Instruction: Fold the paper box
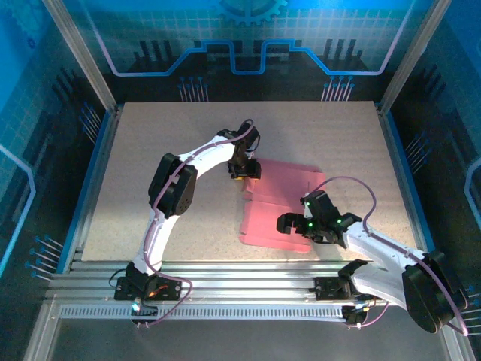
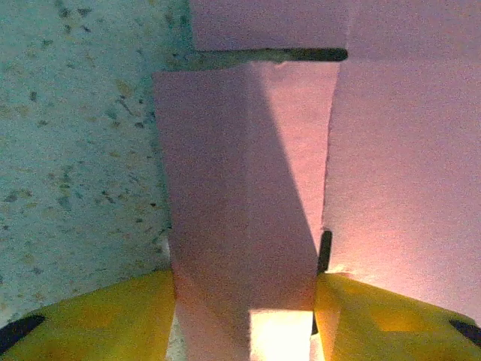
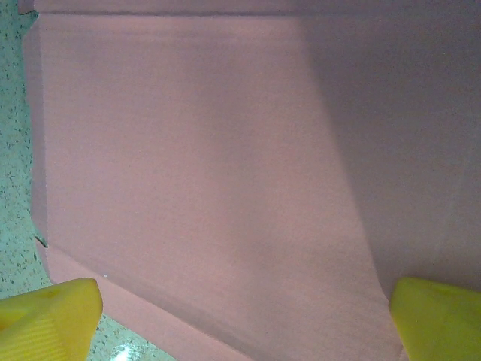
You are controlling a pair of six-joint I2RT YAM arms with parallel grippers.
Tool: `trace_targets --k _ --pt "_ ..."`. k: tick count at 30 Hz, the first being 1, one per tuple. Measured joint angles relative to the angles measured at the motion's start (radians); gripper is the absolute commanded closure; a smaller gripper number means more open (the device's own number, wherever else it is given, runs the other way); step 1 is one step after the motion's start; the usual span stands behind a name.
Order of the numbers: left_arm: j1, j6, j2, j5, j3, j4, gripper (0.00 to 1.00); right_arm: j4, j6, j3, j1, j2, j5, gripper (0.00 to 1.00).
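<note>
Right gripper (image 1: pixel 297 229) (image 3: pixel 244 301), nearest the arm bases, is poised over the near right part of the paper box (image 1: pixel 263 218). Its yellow fingers (image 3: pixel 45 312) stand wide apart at the two lower corners of the wrist view, and there is nothing between them. Below them the paper box (image 3: pixel 210 150) presents a broad, flat pink panel. A crease runs parallel to the panel's near edge, and shadow covers its right side. Speckled worktop (image 3: pixel 13 188) shows along the panel's left margin.

In the top view the paper box lies as a mostly flat pink sheet on the worktop (image 1: pixel 165 150), right of centre, between the two grippers.

Left gripper (image 1: pixel 246 174) (image 2: pixel 244 301) is farther out, at the far left corner of the sheet. Its fingers (image 2: pixel 90 320) are partly closed. A raised pink flap (image 2: pixel 225 188) fills the gap between them and meets a finger on each side. This flap carries a lengthwise fold with one half in shadow. A narrow dark slit separates its far end from the next flap. The main sheet (image 2: pixel 406 150) lies to the right, and bare worktop (image 2: pixel 75 150) to the left.

Beyond the worktop stands a blue patterned back wall (image 1: pixel 240 45).
</note>
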Motion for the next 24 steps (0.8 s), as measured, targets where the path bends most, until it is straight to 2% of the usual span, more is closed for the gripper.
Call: trace_targets --k 14,24 --pt "0.023 -0.026 0.000 0.106 -0.023 0.044 0.75 0.010 0.000 -0.001 0.000 0.003 -0.002 0.00" --pt "0.040 -0.034 -0.010 0.157 -0.071 0.090 0.83 0.016 0.000 -0.002 0.000 0.003 -0.004 0.00"
